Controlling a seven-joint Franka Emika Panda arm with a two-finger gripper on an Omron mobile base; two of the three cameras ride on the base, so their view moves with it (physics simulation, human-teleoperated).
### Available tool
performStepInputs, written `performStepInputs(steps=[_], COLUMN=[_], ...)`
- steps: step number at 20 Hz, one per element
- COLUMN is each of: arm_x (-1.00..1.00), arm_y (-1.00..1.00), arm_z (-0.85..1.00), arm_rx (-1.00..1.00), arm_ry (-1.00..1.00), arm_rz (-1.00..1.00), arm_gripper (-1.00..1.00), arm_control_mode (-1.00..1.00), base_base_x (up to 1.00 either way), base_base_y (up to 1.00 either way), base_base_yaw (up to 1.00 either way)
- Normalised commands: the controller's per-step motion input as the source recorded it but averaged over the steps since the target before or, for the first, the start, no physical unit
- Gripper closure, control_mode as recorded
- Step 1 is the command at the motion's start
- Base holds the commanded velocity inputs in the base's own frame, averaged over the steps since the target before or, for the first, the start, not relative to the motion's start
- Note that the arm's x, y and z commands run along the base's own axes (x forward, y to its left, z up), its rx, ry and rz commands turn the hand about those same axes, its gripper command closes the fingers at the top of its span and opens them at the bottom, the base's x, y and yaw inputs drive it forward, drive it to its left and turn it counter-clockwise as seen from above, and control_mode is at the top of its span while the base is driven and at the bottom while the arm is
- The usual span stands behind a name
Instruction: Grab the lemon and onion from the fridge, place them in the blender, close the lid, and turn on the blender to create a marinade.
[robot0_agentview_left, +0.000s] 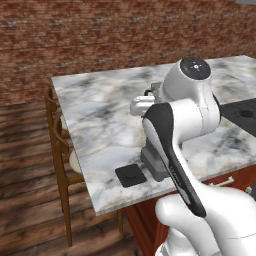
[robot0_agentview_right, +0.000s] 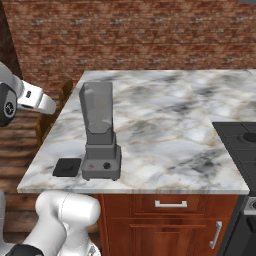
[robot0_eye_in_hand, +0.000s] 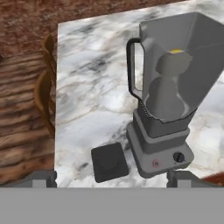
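Your hand view shows a yellow lemon (robot0_eye_in_hand: 176, 51) inside the open blender (robot0_eye_in_hand: 168, 94); the lid (robot0_eye_in_hand: 109, 161) lies beside its base on the counter (robot0_eye_in_hand: 92, 87). The hand (robot0_eye_in_hand: 111, 177) fingers stand wide apart, empty.

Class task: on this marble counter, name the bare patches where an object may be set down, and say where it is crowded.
Bare marble runs from the blender right to the dark cooktop, and behind the blender to the counter's far edge. It is crowded at the front left corner, where the lid lies apart beside the blender's base.
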Motion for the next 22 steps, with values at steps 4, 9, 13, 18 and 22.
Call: performStepInputs(steps=[4,9,13,18,22], arm_x=[0.0,0.0,0.0,0.06,0.15], arm_y=[0.58,0.32,0.0,0.0,0.0], arm_z=[-0.4,-0.34,-0.45,-0.42,-0.56], arm_rx=[0.0,0.02,0.06,0.02,0.0], arm_ry=[0.12,0.19,0.2,0.17,0.09], arm_rz=[-0.13,-0.13,-0.06,-0.06,-0.05], arm_gripper=[-1.0,-1.0,-1.0,-1.0,-1.0], arm_control_mode=[-1.0,-1.0,-1.0,-1.0,-1.0], base_base_x=[0.0,0.0,0.0,0.0,0.0], base_base_y=[0.0,0.0,0.0,0.0,0.0], base_base_yaw=[0.0,0.0,0.0,0.0,0.0])
